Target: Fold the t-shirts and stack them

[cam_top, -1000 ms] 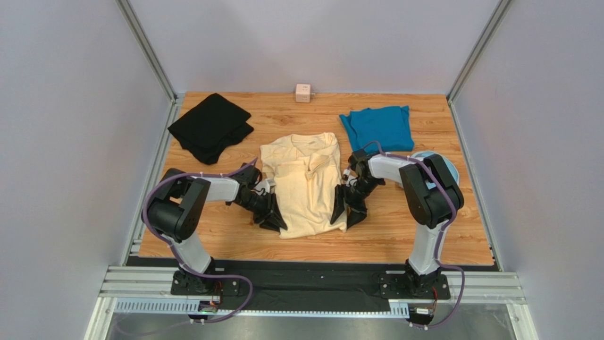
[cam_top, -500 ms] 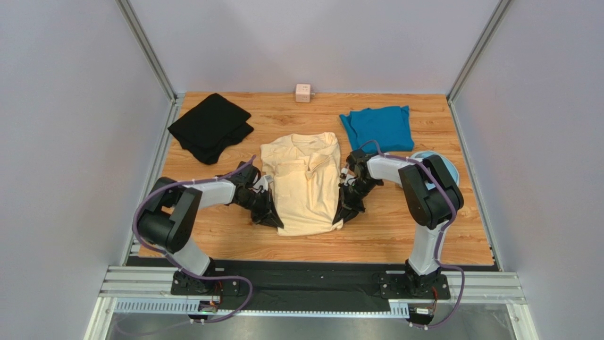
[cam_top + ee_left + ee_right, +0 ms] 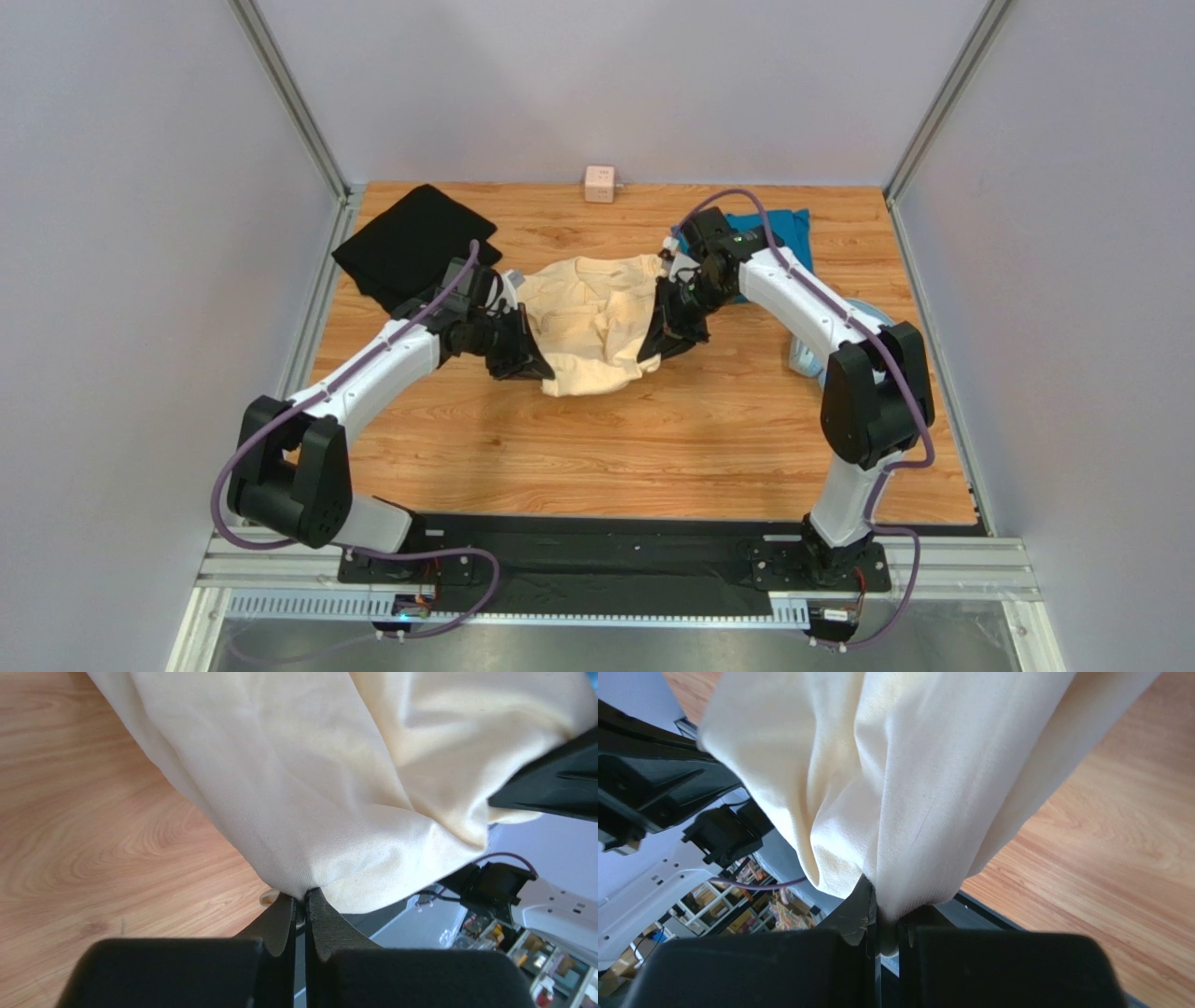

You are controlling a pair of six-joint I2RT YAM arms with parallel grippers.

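Note:
The pale cream-yellow t-shirt [image 3: 596,319] hangs bunched between my two grippers above the middle of the table. My left gripper [image 3: 522,359] is shut on its left hem corner; in the left wrist view the cloth [image 3: 316,791] is pinched at the gripper [image 3: 304,903]. On the shirt's right hem corner my right gripper [image 3: 659,336] is shut, and the right wrist view shows the fabric [image 3: 906,791] clamped in that gripper [image 3: 884,917]. The black t-shirt [image 3: 407,245] lies folded at the back left. The teal blue t-shirt [image 3: 774,231] lies at the back right, partly hidden behind my right arm.
A small pink cube [image 3: 601,184] sits at the back edge against the wall. Light-blue headphones [image 3: 809,357] lie at the right, mostly hidden by my right arm. Grey walls close in the wooden table [image 3: 631,448] on three sides.
Both grippers closed on the cream shirt's near corners, then lifted and carried them toward the back of the table. The shirt went from lying flat to having its near hem lifted.

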